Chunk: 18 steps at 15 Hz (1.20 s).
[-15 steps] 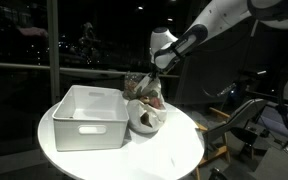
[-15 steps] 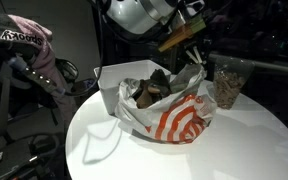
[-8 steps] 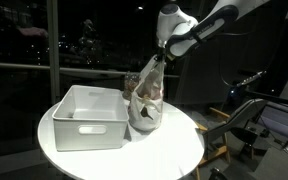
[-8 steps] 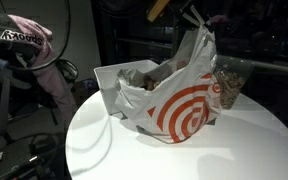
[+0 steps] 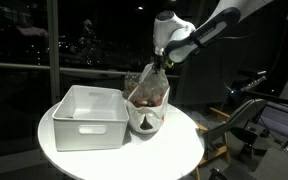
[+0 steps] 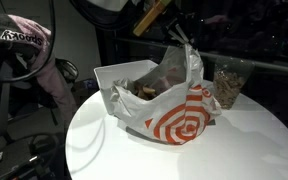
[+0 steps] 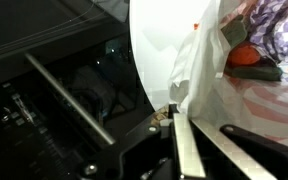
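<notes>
A white plastic bag (image 5: pixel 147 103) with a red bullseye print (image 6: pixel 174 118) stands on the round white table (image 5: pixel 174 150), beside a white bin (image 5: pixel 84 115). My gripper (image 5: pixel 162 62) is shut on the bag's handle and holds it stretched upward, above the table. In the wrist view the fingers (image 7: pixel 179 125) pinch the white plastic (image 7: pixel 174 60). Brown and coloured items (image 7: pixel 249 50) lie inside the bag. In an exterior view the gripper (image 6: pixel 179 28) is partly cut off at the top edge.
A clear plastic bag with brown contents stands behind the bag. A pink garment (image 6: pixel 29 45) hangs on a chair beside the table (image 6: pixel 234 140). Dark windows and a railing lie behind. A stand with equipment (image 5: pixel 249 115) is near the table.
My gripper has risen with the bag handle, pulling the bag taller and more upright. The bag's body has lifted and tightened.
</notes>
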Each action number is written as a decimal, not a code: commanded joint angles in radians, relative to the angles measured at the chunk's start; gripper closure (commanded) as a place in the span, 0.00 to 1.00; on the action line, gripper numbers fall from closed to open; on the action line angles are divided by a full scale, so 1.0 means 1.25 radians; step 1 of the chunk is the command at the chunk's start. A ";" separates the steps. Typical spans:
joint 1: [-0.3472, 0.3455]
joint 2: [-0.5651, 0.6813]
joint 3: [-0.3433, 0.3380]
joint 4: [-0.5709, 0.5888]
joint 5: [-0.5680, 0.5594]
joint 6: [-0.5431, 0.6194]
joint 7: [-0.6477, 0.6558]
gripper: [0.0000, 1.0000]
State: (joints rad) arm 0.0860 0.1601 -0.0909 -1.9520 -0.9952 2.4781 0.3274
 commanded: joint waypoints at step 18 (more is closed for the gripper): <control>0.002 -0.191 0.130 -0.126 0.370 -0.172 -0.012 0.00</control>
State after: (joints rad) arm 0.0879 -0.0325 0.0568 -2.0591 -0.5984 2.2609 0.3368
